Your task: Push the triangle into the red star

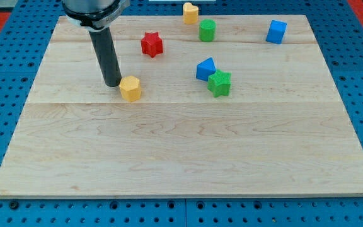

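My tip (113, 84) touches the yellow hexagon (130, 87) from the view's left; no claw shows. The blue triangle (205, 69) sits right of the red star (151, 44), touching the green star (219, 83).

Bright, even light, soft short shadows, sharp focus, no glare.

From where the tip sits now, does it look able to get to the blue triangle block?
Probably yes: my tip sits beside the yellow hexagon block; passing above it, bare board leads to the blue triangle block.
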You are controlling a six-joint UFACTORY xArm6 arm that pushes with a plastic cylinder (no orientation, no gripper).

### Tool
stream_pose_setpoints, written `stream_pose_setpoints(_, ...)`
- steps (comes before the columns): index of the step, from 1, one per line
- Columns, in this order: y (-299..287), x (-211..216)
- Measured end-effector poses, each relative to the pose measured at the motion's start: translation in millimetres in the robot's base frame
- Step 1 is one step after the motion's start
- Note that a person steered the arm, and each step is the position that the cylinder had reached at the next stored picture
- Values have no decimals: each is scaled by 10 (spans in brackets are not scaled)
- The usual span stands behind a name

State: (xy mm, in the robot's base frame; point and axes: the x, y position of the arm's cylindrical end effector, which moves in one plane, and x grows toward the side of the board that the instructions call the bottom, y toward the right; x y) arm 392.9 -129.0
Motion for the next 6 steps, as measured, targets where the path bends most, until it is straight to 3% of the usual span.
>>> stream_pose_setpoints(2, 388, -474)
stream_pose_setpoints(4, 1541, -903)
stream_pose_setpoints(5, 2206, -674)
stream_pose_setpoints(6, 2095, -173)
